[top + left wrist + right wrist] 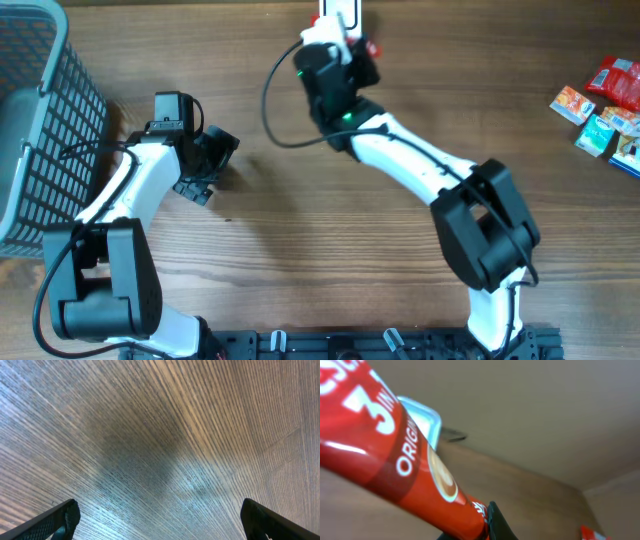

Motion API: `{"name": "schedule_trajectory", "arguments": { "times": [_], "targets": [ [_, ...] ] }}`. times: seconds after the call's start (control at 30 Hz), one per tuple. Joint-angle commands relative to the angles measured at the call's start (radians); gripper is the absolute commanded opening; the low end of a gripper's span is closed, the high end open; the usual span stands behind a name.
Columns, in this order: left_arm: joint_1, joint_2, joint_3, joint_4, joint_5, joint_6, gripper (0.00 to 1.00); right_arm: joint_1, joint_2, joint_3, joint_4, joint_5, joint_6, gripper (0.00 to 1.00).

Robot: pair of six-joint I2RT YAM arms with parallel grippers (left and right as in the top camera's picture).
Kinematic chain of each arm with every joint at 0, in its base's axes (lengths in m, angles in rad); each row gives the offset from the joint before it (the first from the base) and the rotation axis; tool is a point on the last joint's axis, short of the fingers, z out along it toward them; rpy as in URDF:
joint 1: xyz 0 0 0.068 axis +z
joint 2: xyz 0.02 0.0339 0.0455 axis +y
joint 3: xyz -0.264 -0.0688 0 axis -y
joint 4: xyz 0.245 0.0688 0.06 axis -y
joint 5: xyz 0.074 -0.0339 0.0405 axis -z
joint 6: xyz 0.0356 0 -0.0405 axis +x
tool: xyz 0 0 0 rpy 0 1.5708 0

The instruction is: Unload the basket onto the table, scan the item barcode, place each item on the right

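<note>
2 arms reach over a wood-grain counter (300, 220) whose laminate surface shows fine parallel streaks and a dull sheen. The right pincer (350, 50) is stretched to the far edge, its jaws clamped together on a red coffee sachet (395, 460). This is a long, narrow, glossy stick pack printed with white lettering, a large 3 and a picture of a coffee cup. From the right wrist camera the sachet runs diagonally from the upper left down to the black fingertip (496, 525) at the bottom of the view. In the overhead view only small red parts of it show on both sides of the pincer.

Just behind the sachet stands a white scanner (422, 417), a smooth plastic body with rounded corners and a pale bluish rim. The sachet crosses in front of its lower left part and hides it. Whether the 2 touch cannot be told. A black cable (272, 95) loops off the right arm, well apart from the sachet.

The left pincer (160, 517) hangs over bare wood on the left side of the counter. Its jaws are spread wide apart and hold nothing, with the 2 dark, textured fingers (55, 522) at the bottom corners of its wrist view.

A grey mesh basket (60, 130) of moulded lattice fills the left edge, close beside the left arm. Well away at the far right lies a loose cluster of small packets (605, 110) in red, orange and blue, flat and foil-like.
</note>
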Motion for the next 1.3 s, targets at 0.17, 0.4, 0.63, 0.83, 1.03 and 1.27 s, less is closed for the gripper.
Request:
{"name": "schedule_trajectory", "arguments": {
  "times": [0.17, 0.4, 0.63, 0.83, 1.03, 1.27],
  "targets": [
    [-0.003, 0.002, -0.003, 0.001, -0.02, 0.016, 1.0, -0.101, 0.148, 0.015, 0.428, -0.01, -0.705, 0.05],
    [-0.003, 0.002, -0.003, 0.001, -0.02, 0.016, 1.0, -0.113, 0.211, 0.015, 0.567, -0.151, -0.913, 0.05],
    [-0.003, 0.002, -0.003, 0.001, -0.02, 0.016, 1.0, -0.126, 0.233, 0.015, 0.6, -0.171, -0.913, 0.05],
    [-0.003, 0.002, -0.003, 0.001, -0.02, 0.016, 1.0, -0.153, 0.233, 0.015, 0.336, -0.212, -0.904, 0.05],
    [-0.003, 0.002, -0.003, 0.001, -0.02, 0.016, 1.0, -0.154, 0.233, 0.015, 0.294, -0.241, -0.966, 0.05],
    [-0.003, 0.002, -0.003, 0.001, -0.02, 0.016, 1.0, -0.156, 0.233, 0.015, 0.39, -0.294, -0.977, 0.05]
  ]
}}
